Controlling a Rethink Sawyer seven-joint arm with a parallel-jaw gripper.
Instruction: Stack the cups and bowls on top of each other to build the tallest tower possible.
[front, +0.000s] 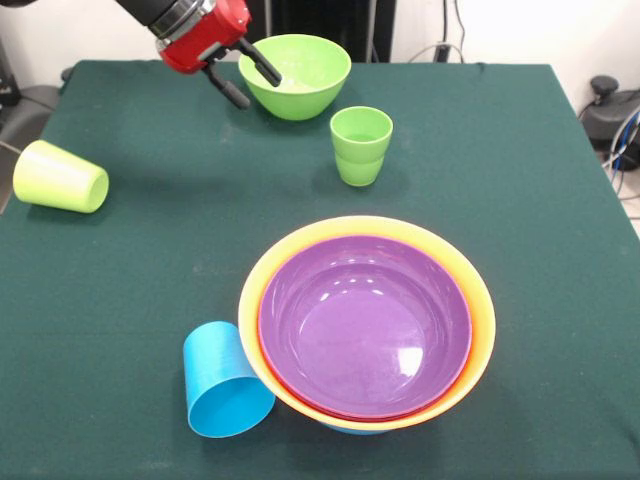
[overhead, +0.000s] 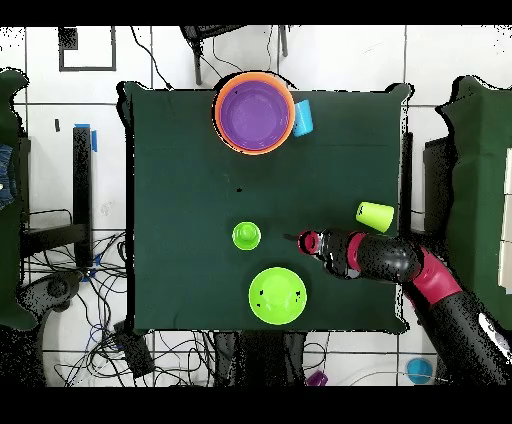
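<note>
Three cups and one separate bowl are sitting around a nested stack on the green table. The tower is standing at the near side in the front view: a purple bowl is lying innermost, a thin red rim is showing around it, and an orange bowl is forming the outermost rim; a sliver of blue is peeking out beneath. How many bowls are nesting inside cannot be counted. A sky-blue cup is lying on its side, touching the stack's left edge. A ridged green cup is standing upright near the middle. A yellow-green cup is lying on its side near the left edge. One green bowl is sitting upright at the far side. The gripper is hanging beside that bowl's rim, its two dark fingers spread apart and holding nothing.
</note>
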